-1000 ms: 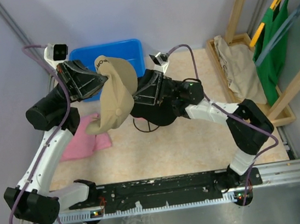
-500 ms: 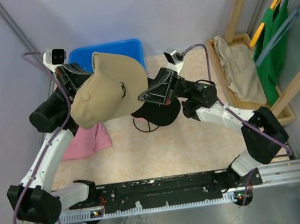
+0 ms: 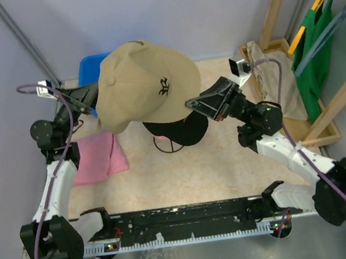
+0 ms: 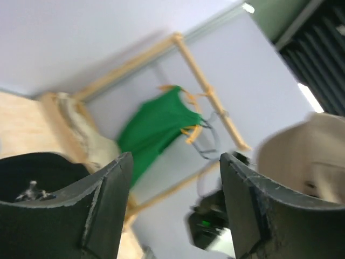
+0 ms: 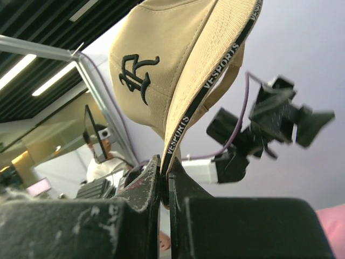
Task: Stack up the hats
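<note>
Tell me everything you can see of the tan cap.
The tan cap is soft-looking fabric with a black embroidered front logo and a black inner band lettered VESPORTS. It hangs in the air, crown toward the top camera, above the black cap. The right gripper is shut on its edge; the open left gripper holds nothing.

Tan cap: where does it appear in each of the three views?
Top external: tan cap at upper centre.
Left wrist: blurred, at the right edge.
Right wrist: upper centre, crown edge between the right gripper jaws.
Landmark: green garment, in top and left wrist views only.
</note>
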You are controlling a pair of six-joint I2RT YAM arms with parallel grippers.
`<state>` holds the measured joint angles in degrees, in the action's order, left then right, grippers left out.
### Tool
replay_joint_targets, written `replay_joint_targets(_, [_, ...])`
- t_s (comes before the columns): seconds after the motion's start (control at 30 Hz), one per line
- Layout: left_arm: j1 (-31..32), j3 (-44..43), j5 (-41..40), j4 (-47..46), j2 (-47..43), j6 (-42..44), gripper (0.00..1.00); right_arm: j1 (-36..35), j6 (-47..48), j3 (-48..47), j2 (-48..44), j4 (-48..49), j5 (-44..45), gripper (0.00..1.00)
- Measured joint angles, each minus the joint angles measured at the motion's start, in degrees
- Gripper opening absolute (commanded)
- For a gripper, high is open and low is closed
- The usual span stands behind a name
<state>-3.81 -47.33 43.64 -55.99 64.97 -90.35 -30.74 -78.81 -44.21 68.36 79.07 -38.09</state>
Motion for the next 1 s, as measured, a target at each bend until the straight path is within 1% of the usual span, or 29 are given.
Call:
replay_joint_targets(0.1, [-0.7,4.0,-6.8,14.3,-5.1,12.9,0.76,1.2,3.4,-0.1,-5.7,-7.1,2.4,0.0])
replay_joint_targets(0.17, [-0.7,4.5,-9.8,21.0,-7.2,20.4,0.77,2.2,4.8,-0.2,-8.0,-11.8,3.7,0.0])
replay_joint_targets(0.23, [-0.7,4.5,-11.5,25.0,-7.6,26.3,0.77,3.0,5.9,-1.3,-8.7,-18.1,5.1,0.0])
replay_joint_targets(0.33, [-0.7,5.4,-12.2,27.8,-5.5,32.1,0.77,3.3,7.4,-4.2,-7.8,-29.9,7.3,0.0])
replay_joint_targets(0.4, [-0.7,7.1,-11.7,27.9,-2.6,34.3,0.77,3.5,8.4,-5.8,-6.7,-37.6,8.6,0.0])
replay_joint_targets(0.5, [-0.6,9.8,-10.0,28.1,4.0,37.0,0.77,3.8,10.0,-7.3,-4.8,-47.4,10.4,0.0])
replay_joint_targets(0.57, [-0.4,10.9,-8.9,28.1,8.0,38.3,0.77,4.2,10.6,-7.5,-3.5,-51.0,11.0,0.0])
replay_joint_targets(0.7, [0.3,11.7,-6.7,25.3,14.7,40.1,0.78,6.0,10.6,-7.5,-1.8,-54.9,11.1,0.0])
replay_joint_targets(0.8, [1.5,11.7,-5.3,20.9,19.3,40.5,0.8,7.3,10.7,-7.5,-1.9,-55.5,11.5,0.0])
replay_joint_targets(0.83, [1.9,11.6,-4.8,18.7,21.1,40.0,0.81,7.7,10.7,-7.5,-2.1,-55.7,11.5,0.0])
replay_joint_targets(1.0, [4.3,10.3,-1.9,8.8,32.1,36.1,0.83,8.8,11.1,-7.5,-3.9,-58.0,12.2,0.0])
